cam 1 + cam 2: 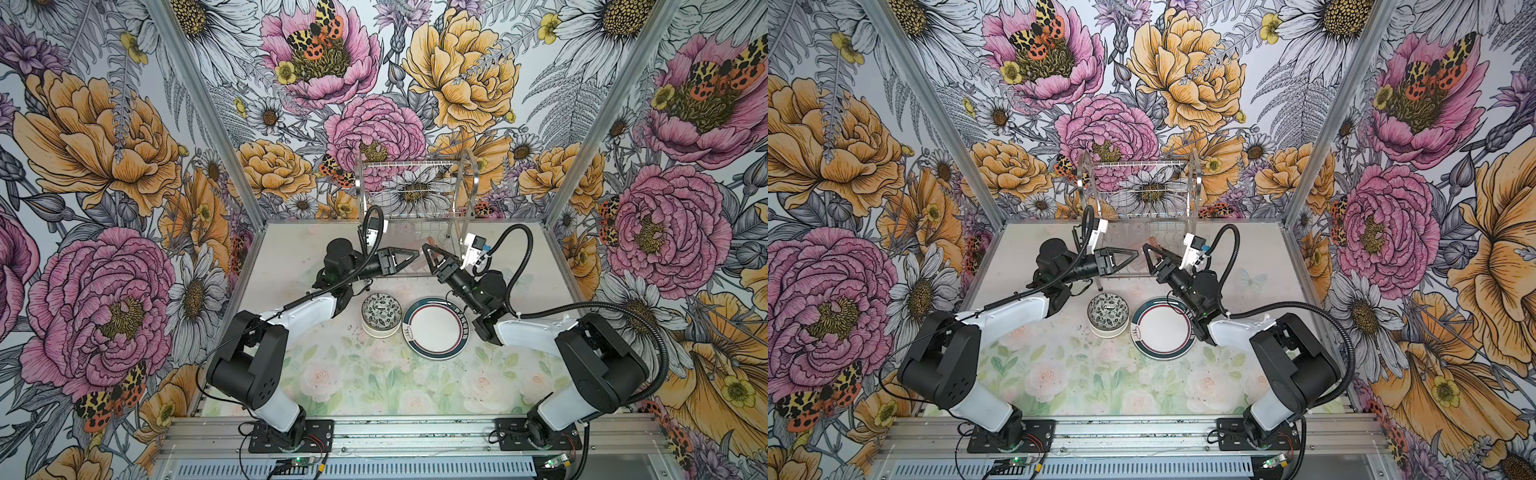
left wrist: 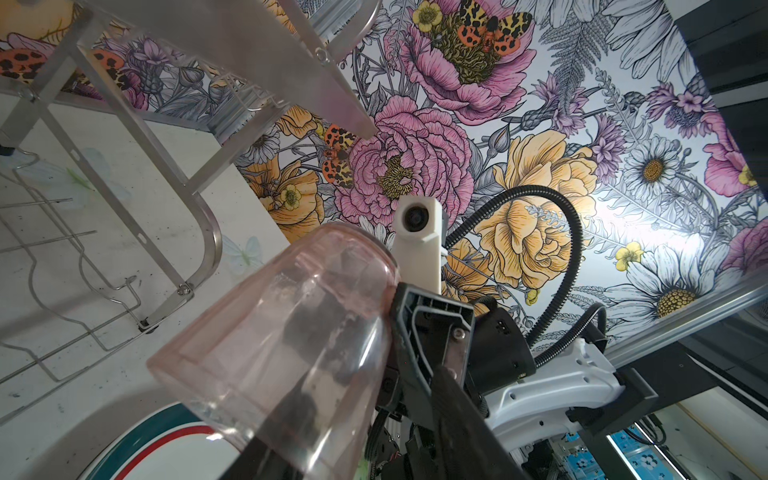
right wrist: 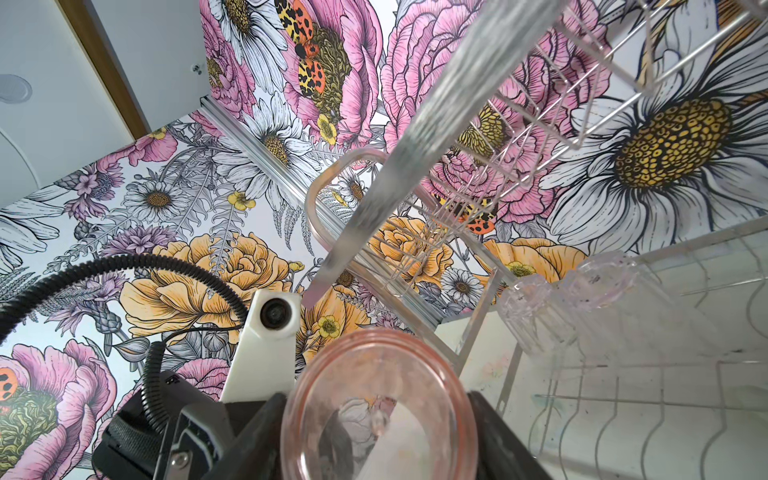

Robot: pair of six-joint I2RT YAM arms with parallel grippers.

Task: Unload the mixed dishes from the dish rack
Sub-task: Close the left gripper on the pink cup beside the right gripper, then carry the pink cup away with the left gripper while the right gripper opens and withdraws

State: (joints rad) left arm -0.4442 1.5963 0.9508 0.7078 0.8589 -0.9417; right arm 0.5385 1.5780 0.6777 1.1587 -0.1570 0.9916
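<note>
While a translucent pinkish cup (image 3: 380, 409) is gripped between the jaws of the right gripper (image 1: 428, 258), at the 6 o'clock side of the chrome dish rack (image 1: 471, 183) standing at 12 o'clock on the surface (image 1: 374, 382), the left gripper (image 1: 415, 255) is seen close beside it; whether the left jaws are clamped cannot be told. A teal-rimmed plate (image 1: 436, 328) lies at the cup's 6 o'clock, stacked bowls (image 1: 381, 309) at the plate's 9 o'clock.

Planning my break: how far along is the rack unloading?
Done: stacked bowls and a teal-rimmed plate sit on the table. In hand: the right gripper holds a pinkish cup by the dish rack. Left: clear cups lie on its lower shelf.
</note>
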